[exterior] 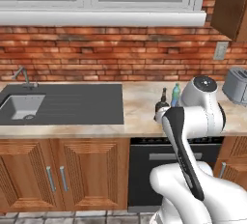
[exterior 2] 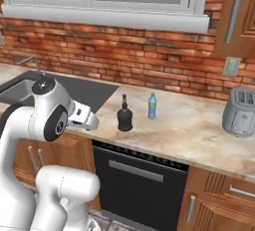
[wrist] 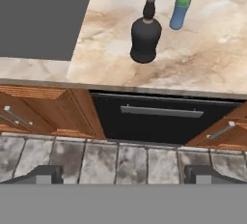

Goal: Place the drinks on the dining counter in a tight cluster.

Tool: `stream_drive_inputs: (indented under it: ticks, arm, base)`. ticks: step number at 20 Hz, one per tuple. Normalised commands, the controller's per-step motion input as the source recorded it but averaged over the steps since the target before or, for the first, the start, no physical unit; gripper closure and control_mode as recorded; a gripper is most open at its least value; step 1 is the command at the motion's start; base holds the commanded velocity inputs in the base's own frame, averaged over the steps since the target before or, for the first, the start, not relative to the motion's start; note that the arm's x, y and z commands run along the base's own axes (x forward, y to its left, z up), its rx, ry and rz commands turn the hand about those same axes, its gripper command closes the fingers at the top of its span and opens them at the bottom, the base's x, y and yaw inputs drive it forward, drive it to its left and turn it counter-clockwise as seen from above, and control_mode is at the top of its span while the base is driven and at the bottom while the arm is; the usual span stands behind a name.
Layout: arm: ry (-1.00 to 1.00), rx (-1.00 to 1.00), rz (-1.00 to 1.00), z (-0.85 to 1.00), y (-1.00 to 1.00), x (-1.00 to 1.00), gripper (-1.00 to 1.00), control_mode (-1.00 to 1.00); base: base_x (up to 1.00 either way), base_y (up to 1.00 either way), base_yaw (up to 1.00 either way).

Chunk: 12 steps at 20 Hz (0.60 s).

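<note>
- Two bottles on the beige marble table (exterior 2: 199,125): squat black narrow-necked one (wrist: 145,34), slim blue one (wrist: 182,6) just beside.
- Tool (wrist: 123,174) spread wide, holding nothing, above grey floor tiles (wrist: 130,162).

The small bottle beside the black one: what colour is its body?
Blue, with a green band; clearest in the hand view.

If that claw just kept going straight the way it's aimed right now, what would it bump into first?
Probably the front edge of the marble counter or the black dishwasher front just below it; depth is hard to judge. The open gripper aims forward and down, short of the black bottle.
</note>
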Motion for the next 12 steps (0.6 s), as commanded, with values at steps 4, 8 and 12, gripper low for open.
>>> stream_drive_inputs:
  ticks: [4, 8, 12]
  arm:
    - [0.0, 0.0, 0.0, 0.0, 0.0, 0.0, -1.0, 1.0]
    - [0.0, 0.0, 0.0, 0.0, 0.0, 0.0, -1.0, 1.0]
    - [0.0, 0.0, 0.0, 0.0, 0.0, 0.0, -1.0, 1.0]
  base:
    - [0.64, 0.5, -0.23]
    - [0.63, 0.35, -0.23]
    - [0.62, 0.36, -0.22]
